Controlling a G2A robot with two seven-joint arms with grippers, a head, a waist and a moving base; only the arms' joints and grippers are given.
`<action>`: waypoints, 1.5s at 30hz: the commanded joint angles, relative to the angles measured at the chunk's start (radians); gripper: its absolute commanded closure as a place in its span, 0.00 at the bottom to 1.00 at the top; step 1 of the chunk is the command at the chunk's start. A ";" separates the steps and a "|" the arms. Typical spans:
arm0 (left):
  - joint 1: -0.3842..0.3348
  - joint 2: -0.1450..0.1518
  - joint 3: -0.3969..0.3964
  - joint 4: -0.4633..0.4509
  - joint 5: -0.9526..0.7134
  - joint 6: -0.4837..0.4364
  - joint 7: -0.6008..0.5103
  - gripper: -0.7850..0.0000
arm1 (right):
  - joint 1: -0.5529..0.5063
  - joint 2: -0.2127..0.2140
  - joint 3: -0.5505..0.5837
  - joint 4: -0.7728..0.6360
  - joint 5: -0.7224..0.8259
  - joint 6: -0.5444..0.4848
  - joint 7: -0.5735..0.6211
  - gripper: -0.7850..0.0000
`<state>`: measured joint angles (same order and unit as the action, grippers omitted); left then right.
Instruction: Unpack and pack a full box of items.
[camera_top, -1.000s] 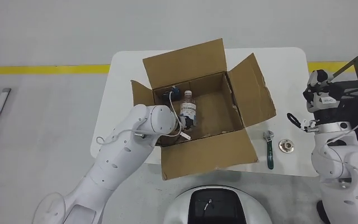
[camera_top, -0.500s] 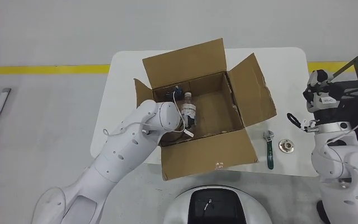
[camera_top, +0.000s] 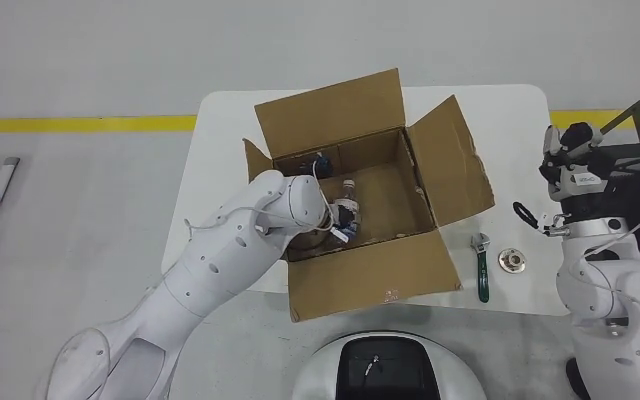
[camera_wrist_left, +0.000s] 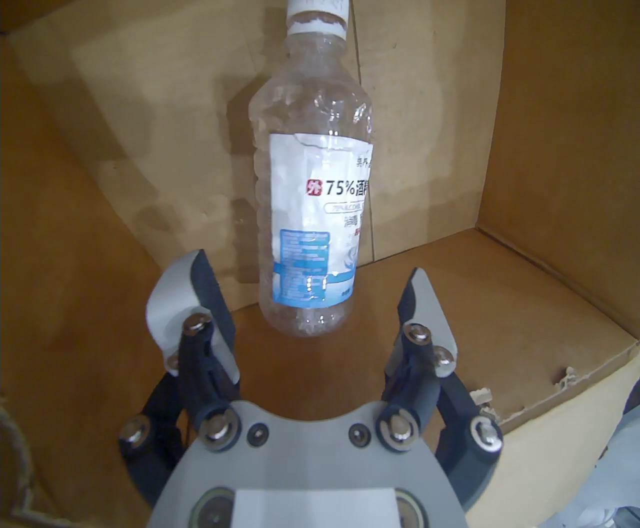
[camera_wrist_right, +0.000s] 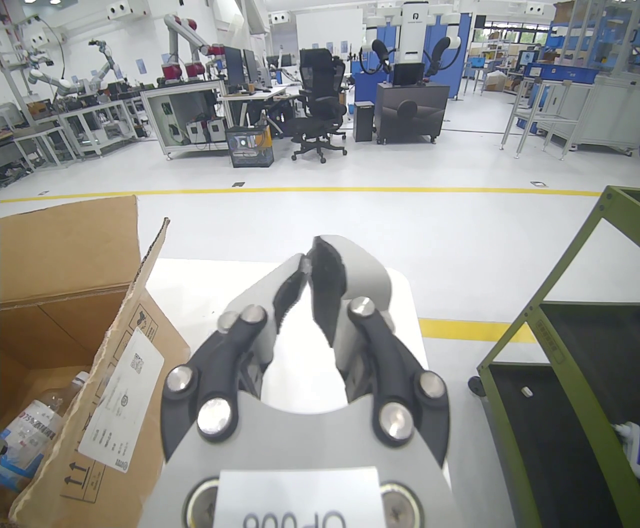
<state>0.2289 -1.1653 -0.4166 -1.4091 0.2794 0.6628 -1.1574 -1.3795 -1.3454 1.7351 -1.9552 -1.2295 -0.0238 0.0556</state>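
Bottle (camera_wrist_left: 312, 200) inside the box (camera_wrist_left: 550, 125), just ahead of the left gripper (camera_wrist_left: 307, 275).
It is clear, thin plastic and looks nearly empty, so it is probably light, squashy and slick. The labelled middle looks like the best place to hold it, with a gentle squeeze. The gripper's jaws are spread wide either side of its base, holding nothing. The right gripper (camera_wrist_right: 307, 260), outside the box, is slightly open and empty.

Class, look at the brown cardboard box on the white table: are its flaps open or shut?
Open. The four flaps of the brown cardboard box spread outward, and a clear plastic bottle shows inside it.
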 joint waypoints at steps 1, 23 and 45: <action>-0.009 0.005 0.008 -0.018 0.004 0.000 0.000 0.00 | -0.001 0.000 0.000 -0.002 0.002 -0.004 -0.001 0.00; 0.207 0.163 -0.361 -0.570 0.123 -0.307 0.033 0.00 | 0.161 0.020 -0.022 0.010 0.680 0.019 0.702 0.00; 0.247 0.179 -0.405 -0.613 0.140 -0.348 -0.008 0.00 | 0.114 0.033 -0.061 0.006 0.773 0.159 0.617 1.00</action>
<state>0.4760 -0.9866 -0.8221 -2.0223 0.4196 0.3147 -1.1655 -1.2607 -1.3126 1.6699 -1.9474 -0.4605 0.1215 0.6812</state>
